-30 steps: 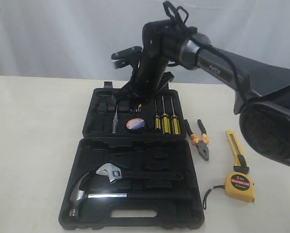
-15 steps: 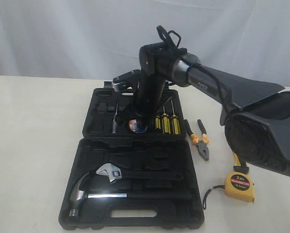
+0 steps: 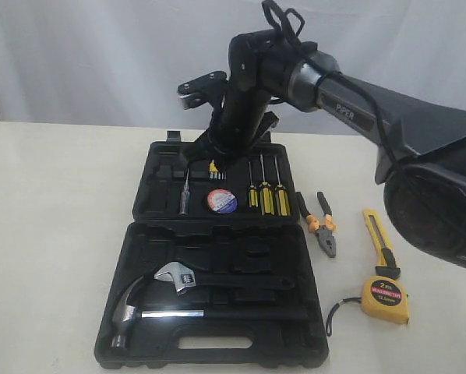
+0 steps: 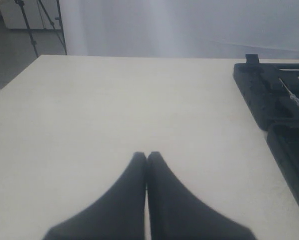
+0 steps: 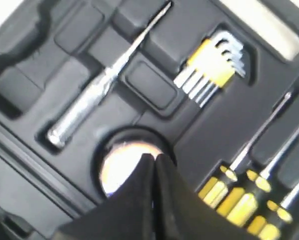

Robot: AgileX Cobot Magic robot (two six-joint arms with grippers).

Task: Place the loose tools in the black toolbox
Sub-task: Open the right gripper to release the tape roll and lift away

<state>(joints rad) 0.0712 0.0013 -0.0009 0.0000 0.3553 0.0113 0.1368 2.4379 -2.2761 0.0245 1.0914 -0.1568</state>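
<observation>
Evidently seated in a round recess of the black toolbox (image 3: 217, 243), the tape roll (image 3: 221, 201) needs no grip: the right tool (image 5: 152, 159) hovers above, pinched shut, empty. Pliers (image 3: 320, 222), utility knife (image 3: 379, 243), tape measure (image 3: 386, 300) lie at three o'clock.

The black tape roll (image 3: 221, 201) lies inside the open black toolbox (image 3: 225, 240).

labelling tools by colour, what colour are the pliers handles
Orange, on the pliers beside the toolbox; clearest in the exterior view.
</observation>
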